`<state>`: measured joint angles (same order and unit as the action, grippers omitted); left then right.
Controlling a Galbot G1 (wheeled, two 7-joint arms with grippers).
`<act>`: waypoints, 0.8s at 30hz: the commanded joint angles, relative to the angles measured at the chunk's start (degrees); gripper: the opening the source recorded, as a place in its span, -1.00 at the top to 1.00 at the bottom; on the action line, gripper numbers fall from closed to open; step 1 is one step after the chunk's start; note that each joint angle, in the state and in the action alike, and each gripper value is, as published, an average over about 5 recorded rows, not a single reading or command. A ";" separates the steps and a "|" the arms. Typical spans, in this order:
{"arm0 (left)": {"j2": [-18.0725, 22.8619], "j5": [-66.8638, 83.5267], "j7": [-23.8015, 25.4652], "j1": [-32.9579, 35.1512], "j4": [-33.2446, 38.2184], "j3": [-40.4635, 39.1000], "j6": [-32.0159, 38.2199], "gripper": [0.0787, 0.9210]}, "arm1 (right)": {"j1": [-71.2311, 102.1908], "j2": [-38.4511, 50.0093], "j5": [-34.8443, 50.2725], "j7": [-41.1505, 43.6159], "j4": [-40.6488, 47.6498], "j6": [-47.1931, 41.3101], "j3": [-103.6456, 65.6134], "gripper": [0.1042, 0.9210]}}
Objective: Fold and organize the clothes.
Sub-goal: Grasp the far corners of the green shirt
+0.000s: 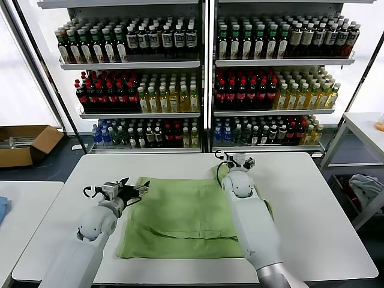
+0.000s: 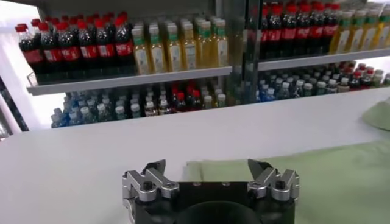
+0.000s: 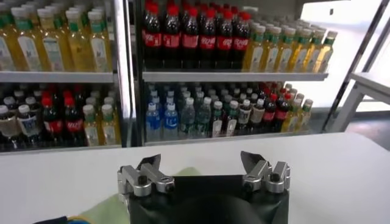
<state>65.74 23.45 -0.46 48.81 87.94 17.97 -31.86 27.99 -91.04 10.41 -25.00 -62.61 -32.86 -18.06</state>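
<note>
Both arms reach fwd, left tool (image 1: 137, 188) & right tool (image 1: 235, 158) spread wide.

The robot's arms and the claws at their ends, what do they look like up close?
Both arms are smooth, rounded, mostly white tubes with ball-like joints. The left gripper and right gripper each have a black body and two dark pointed fingers carried on silver metal brackets fixed with dark screws. Thin black cables loop beside each wrist. I see no markings.

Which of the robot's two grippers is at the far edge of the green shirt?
The right gripper, fingers open, at the green shirt's far right corner. The left gripper, also open, is at its left edge.
</note>
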 commanded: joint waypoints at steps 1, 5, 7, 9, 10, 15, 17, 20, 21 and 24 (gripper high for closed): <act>0.45 -0.16 0.09 -6.85 -9.44 -1.62 0.20 -0.77 | -3.52 -0.99 0.03 0.48 7.12 0.03 -0.15 -0.76; 1.54 -1.15 0.14 -7.35 -10.67 -2.10 0.25 -0.77 | -3.29 -0.54 0.09 0.75 7.98 0.20 -0.38 -0.76; 1.96 -1.65 0.16 -7.49 -11.20 -2.23 0.30 -0.77 | -2.97 -0.30 0.21 0.86 8.02 0.22 -0.33 -0.76; 2.24 -1.90 0.18 -7.60 -11.66 -2.35 0.38 -0.77 | -2.67 -0.13 0.29 0.97 7.97 0.29 -0.21 -0.76; 2.38 -2.07 0.19 -7.63 -11.86 -2.40 0.41 -0.77 | -2.56 -0.08 0.32 1.03 7.98 0.35 -0.16 -0.76; 2.77 -2.85 0.26 -7.67 -12.68 -2.52 0.47 -0.77 | -2.43 -0.07 0.60 1.30 8.19 0.72 -0.09 -0.76; 2.80 -3.00 0.33 -7.57 -12.93 -2.53 0.47 -0.77 | -2.43 -0.10 0.70 1.37 8.24 0.77 -0.06 -0.76; 2.82 -3.11 0.48 -7.11 -12.72 -2.54 0.33 -0.77 | -2.27 -0.19 0.74 1.44 8.30 0.78 -0.04 -0.76; 2.81 -3.15 0.53 -6.89 -12.45 -2.58 0.24 -0.77 | -2.15 -0.21 0.74 1.46 8.30 0.78 -0.04 -0.76; 2.75 -3.48 0.74 -6.07 -11.40 -2.85 -0.05 -0.76 | -1.63 -0.20 0.81 1.51 8.13 0.74 -0.07 -0.76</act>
<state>68.27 20.37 0.22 42.81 77.08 15.34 -31.70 26.63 -91.07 11.21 -23.62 -55.59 -31.96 -18.23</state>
